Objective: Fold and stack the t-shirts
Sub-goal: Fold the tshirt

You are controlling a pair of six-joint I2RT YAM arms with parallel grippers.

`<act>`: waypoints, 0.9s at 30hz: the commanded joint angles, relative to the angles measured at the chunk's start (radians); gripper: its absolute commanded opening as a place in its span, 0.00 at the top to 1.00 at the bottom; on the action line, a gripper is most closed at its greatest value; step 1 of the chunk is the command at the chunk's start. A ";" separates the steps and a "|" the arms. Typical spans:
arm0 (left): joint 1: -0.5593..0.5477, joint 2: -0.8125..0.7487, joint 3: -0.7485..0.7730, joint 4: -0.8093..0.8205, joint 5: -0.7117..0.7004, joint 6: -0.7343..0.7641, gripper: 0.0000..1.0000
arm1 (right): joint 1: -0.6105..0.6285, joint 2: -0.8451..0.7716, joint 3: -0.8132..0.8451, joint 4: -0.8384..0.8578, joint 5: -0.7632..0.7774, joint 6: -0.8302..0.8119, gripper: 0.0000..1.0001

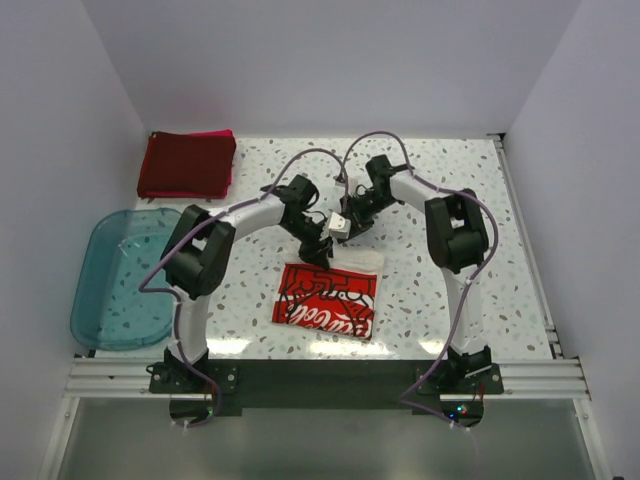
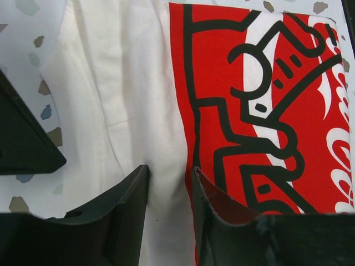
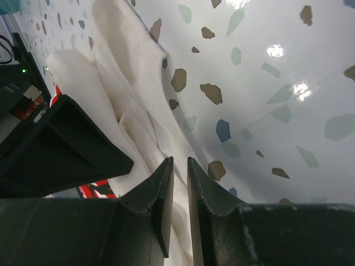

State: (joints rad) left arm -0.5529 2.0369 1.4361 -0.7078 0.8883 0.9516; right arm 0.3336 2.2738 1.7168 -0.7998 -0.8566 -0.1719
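The cream-white t-shirt [image 1: 328, 300] with the red print panel lies folded at the table's middle. My left gripper [image 1: 320, 252] and right gripper [image 1: 340, 228] meet at its far white edge, almost touching. In the left wrist view the left gripper [image 2: 169, 172] has its jaws partly open and closing, with white cloth [image 2: 111, 83] between them not yet pinched, beside the red print. In the right wrist view the right gripper [image 3: 179, 160] has its jaws nearly closed on a fold of white cloth [image 3: 111, 83]. A folded dark red shirt [image 1: 185, 165] lies on a pink one [image 1: 226, 133] at the far left.
A translucent teal tub [image 1: 120, 280] sits at the left edge, partly off the table. White walls enclose the back and sides. The right gripper's finger [image 2: 22, 138] shows in the left wrist view; the left gripper's body [image 3: 55, 144] shows in the right wrist view.
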 commanded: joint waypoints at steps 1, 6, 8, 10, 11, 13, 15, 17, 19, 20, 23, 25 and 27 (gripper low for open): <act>-0.012 0.017 0.043 -0.039 0.037 0.004 0.60 | 0.028 0.013 -0.003 0.043 -0.039 0.025 0.80; -0.013 0.016 0.052 -0.048 0.046 0.010 0.85 | 0.039 0.047 -0.013 0.047 -0.027 0.005 0.81; -0.019 -0.020 0.037 -0.027 0.041 0.015 0.92 | 0.048 0.055 -0.014 0.047 -0.027 -0.005 0.81; -0.036 -0.053 0.000 0.014 0.012 0.029 0.96 | 0.051 0.069 -0.017 0.047 -0.022 -0.017 0.81; -0.042 -0.090 -0.015 0.028 0.002 0.038 0.98 | 0.053 0.075 -0.022 0.048 -0.018 -0.021 0.81; -0.056 -0.148 -0.072 0.095 -0.028 0.050 1.00 | 0.055 0.088 -0.025 0.047 -0.002 -0.041 0.81; -0.065 -0.181 -0.115 0.140 -0.049 0.046 1.00 | 0.056 0.095 -0.025 0.040 0.007 -0.063 0.81; -0.067 -0.222 -0.129 0.186 -0.060 0.047 1.00 | 0.056 0.095 -0.029 0.031 0.010 -0.075 0.81; -0.067 -0.251 -0.146 0.227 -0.081 0.042 1.00 | 0.058 0.098 -0.034 0.027 0.007 -0.087 0.81; -0.067 -0.257 -0.148 0.235 -0.087 0.047 1.00 | 0.058 0.101 -0.040 0.025 0.005 -0.089 0.81; -0.067 -0.273 -0.148 0.257 -0.112 0.075 1.00 | 0.058 0.098 -0.051 0.030 -0.007 -0.094 0.80; -0.065 -0.276 -0.148 0.269 -0.126 0.088 1.00 | 0.058 0.098 -0.054 0.030 -0.018 -0.094 0.80; -0.061 -0.280 -0.152 0.298 -0.132 0.088 1.00 | 0.058 0.098 -0.056 0.030 -0.022 -0.094 0.80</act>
State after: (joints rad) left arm -0.6224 1.8011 1.2938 -0.5095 0.7723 0.9989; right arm 0.3805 2.3337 1.6894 -0.7776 -0.9360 -0.2138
